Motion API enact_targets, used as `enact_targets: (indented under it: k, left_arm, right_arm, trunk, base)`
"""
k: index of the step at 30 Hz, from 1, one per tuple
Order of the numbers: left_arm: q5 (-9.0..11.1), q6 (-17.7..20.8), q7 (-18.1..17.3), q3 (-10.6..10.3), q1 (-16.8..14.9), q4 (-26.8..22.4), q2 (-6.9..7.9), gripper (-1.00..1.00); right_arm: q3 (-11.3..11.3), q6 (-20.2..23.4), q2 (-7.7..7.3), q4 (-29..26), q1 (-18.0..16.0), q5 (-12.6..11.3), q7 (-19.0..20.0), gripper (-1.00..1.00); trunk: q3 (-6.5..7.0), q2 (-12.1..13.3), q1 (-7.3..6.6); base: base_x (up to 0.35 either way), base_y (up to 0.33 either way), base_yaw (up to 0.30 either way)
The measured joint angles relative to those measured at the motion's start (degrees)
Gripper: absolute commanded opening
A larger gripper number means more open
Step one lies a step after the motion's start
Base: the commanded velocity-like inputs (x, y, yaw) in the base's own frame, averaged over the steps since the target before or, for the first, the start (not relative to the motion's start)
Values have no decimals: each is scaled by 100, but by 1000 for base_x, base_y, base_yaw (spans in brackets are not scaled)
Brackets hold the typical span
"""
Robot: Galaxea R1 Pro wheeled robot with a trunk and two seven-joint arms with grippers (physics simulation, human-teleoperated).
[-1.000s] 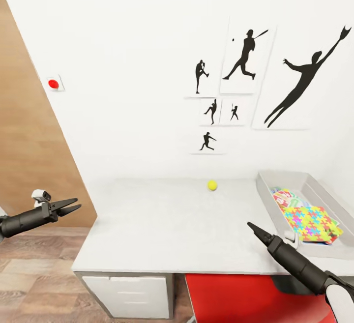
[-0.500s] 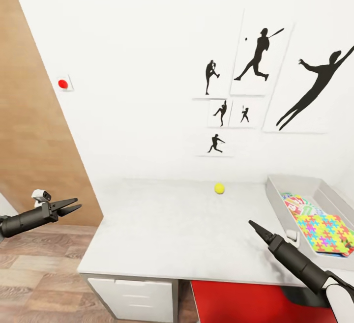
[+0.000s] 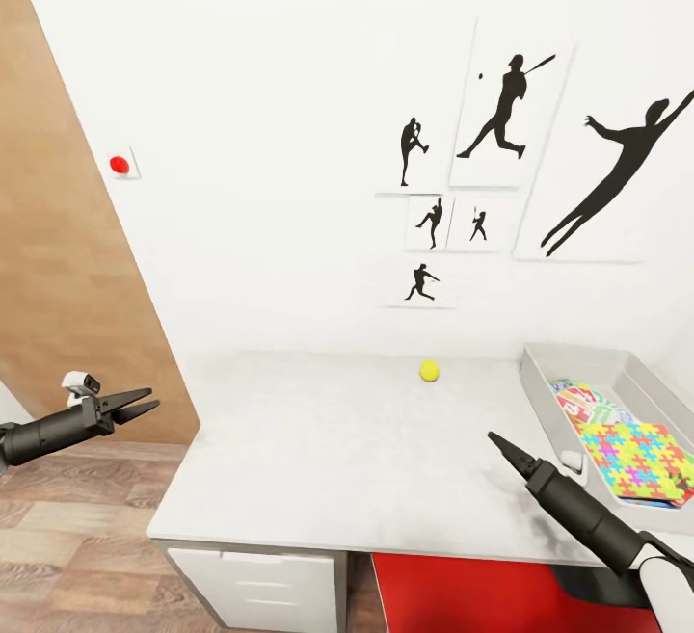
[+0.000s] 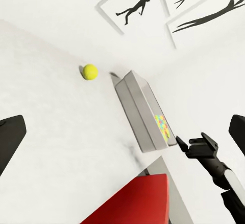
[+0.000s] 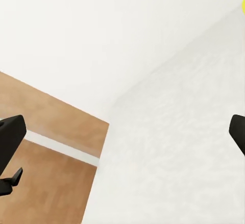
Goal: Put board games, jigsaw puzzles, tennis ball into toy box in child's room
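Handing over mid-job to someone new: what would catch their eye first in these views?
Probably the tennis ball, alone near the wall on the white table, then the toy box at the table's right end, with a bright jigsaw puzzle on top inside. Above hang black sports silhouettes; the left gripper and right gripper carry nothing.

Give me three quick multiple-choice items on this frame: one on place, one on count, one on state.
1. Where is the tennis ball?
A. in the toy box
B. on the table, near the wall
C. on the floor

2. How many silhouette pictures hang on the wall?
A. three
B. six
C. nine

3. The left tool is:
A. open, holding nothing
B. shut on the ball
C. inside the toy box

Answers:
1 B: the ball sits on the table, apart from the toy box.
2 B: six framed silhouettes, counted in the head view.
3 A: its fingers are spread over the floor, with nothing between them.
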Motion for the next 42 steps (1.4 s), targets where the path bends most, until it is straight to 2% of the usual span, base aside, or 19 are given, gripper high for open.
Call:
enact_targets:
  k: [20, 23, 25, 29, 30, 32, 33, 34, 36, 38, 39, 42]
  left_arm:
    - [0, 0, -4, 0, 0, 0, 0, 100]
    - [0, -1, -3, 0, 0, 0, 0, 100]
    - [1, -1, -2, 0, -1, 1, -1, 100]
    - [5, -5, -2, 0, -1, 1, -1, 100]
    - [4, -6, -2, 0, 0, 1, -1, 100]
    - [1, -8, -2, 0, -1, 1, 3, 100]
    - [0, -5, -2, 2, -1, 1, 5, 100]
    - [0, -6, -2, 2, 0, 1, 6, 100]
    - [0, -3, -5, 1, -1, 1, 6, 100]
    - [-1, -1, -8, 2, -1, 1, 6, 100]
    - [1, -1, -9, 2, 0, 1, 7, 100]
    - [5, 1, -17, 6, 0, 1, 7, 100]
  right_arm:
    - [9, -11, 10, 3, -6, -8, -29, 100]
    - [27, 15, 10, 0, -140, -10, -164, 100]
    - [171, 80, -2, 4, -492, -37, -543, 100]
    - [924, 601, 12, 180, -1833, -104, -1997, 100]
    - [1024, 645, 15, 272, -2023, -103, -2203, 100]
    - [1344, 739, 36, 765, -2716, -127, -2903, 100]
    - [1458, 757, 84, 1106, -3077, -102, -3155, 100]
    - [1504, 763, 123, 1306, -3273, -79, -3265, 100]
    - [1616, 766, 334, 2205, -3986, -15, -3598, 100]
    - [1690, 593, 559, 3293, -4692, 65, -3903, 100]
    - [1713, 495, 611, 3603, -4876, 112, -3998, 100]
    - [1963, -268, 848, 5407, -5886, 579, -4505, 100]
  trunk:
    - [0, 0, 0]
    - [0, 0, 0]
    - [1, 1, 1]
    - [2, 1, 1]
    - [1, 1, 0]
    - [1, 2, 1]
    - [2, 2, 1]
    - [1, 1, 0]
    - [2, 2, 1]
    - [1, 2, 1]
    - [1, 1, 0]
    - [1, 1, 0]
  base:
    - [0, 0, 0]
    - [0, 0, 0]
    - [0, 0, 0]
    - [0, 0, 0]
    - [0, 0, 0]
    - [0, 0, 0]
    - [0, 0, 0]
    - [0, 0, 0]
    - [0, 0, 0]
    - [0, 0, 0]
    - [0, 0, 0]
    - [0, 0, 0]
